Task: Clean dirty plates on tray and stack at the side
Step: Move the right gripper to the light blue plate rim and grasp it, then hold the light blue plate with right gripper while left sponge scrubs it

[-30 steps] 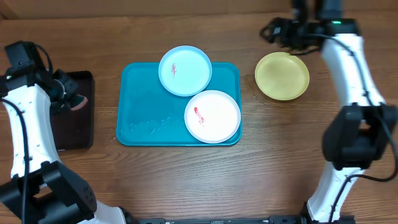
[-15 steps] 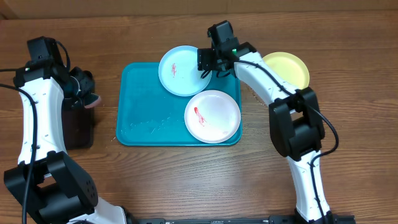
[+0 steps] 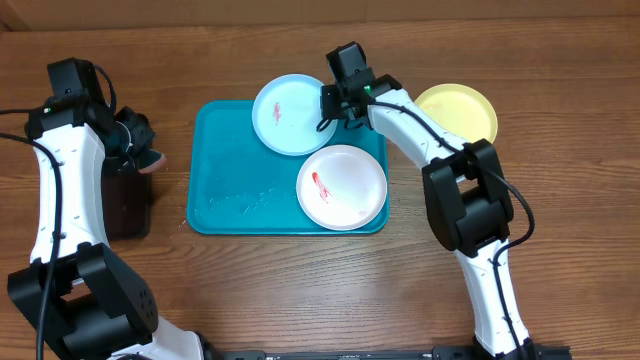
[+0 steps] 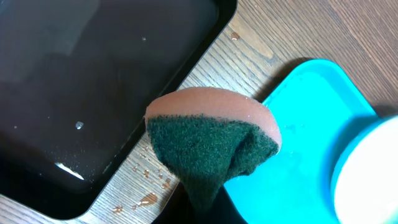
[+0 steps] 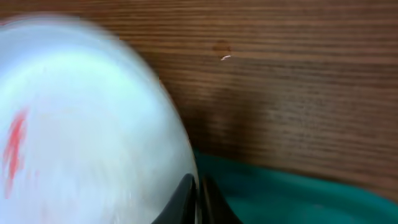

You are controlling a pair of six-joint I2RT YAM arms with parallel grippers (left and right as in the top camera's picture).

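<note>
While your right gripper (image 3: pixel 336 106) pinches the right rim of the light blue plate (image 3: pixel 288 115), jaws nearly together, that plate overhangs the far edge of the tray (image 3: pixel 235 185). The white plate (image 3: pixel 341 187) lies in the tray, and the yellow-green plate (image 3: pixel 458 112) sits on the table (image 3: pixel 560 60). Your left gripper (image 3: pixel 133 142) is clamped on a sponge (image 4: pixel 210 142) beside the black tray (image 4: pixel 87 68).

Wooden table (image 3: pixel 560 60) — turquoise tray (image 3: pixel 230 190) at centre, black tray (image 3: pixel 130 210) left, yellow-green plate (image 3: pixel 465 105) right
</note>
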